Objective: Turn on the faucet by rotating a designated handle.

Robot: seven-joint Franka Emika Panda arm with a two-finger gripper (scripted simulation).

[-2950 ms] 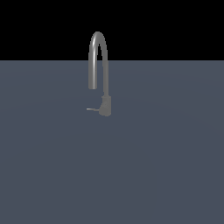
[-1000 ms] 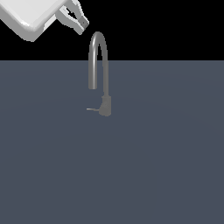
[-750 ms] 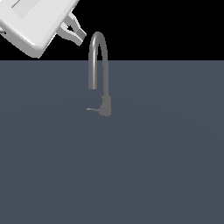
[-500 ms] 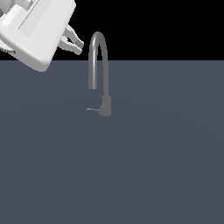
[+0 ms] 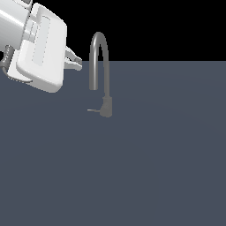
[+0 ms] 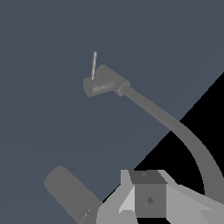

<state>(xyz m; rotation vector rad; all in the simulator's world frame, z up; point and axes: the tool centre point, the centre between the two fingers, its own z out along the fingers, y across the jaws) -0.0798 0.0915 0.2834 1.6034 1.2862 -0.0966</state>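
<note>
- Exterior view puts the faucet (image 5: 106, 106) standing on the flat grey surface (image 5: 159, 167), its arched spout rising above the short base, a little toward the exterior view's left of centre.
- From the base, the handle (image 5: 93, 110) pokes out sideways as a thin rod toward the exterior view's left, lying roughly level.
- My gripper (image 5: 75, 62) sits high on the exterior view's left, beside the top of the spout and well above the handle, touching nothing.
- I hold nothing; two fingertips show with a small gap between them, but how wide the fingers are parted I cannot tell from either view.
- I judge the task as barely begun: I have not reached the handle, so getting down to it, making contact and rotating it are all left.
- Wrist view adds what the exterior misses: the handle (image 6: 93, 65) seen lengthwise from above as a thin pale sliver off the base, with the faucet (image 6: 105, 82) stretching back toward my gripper (image 6: 148, 199).
- Only the exterior view shows my height above the surface.
</note>
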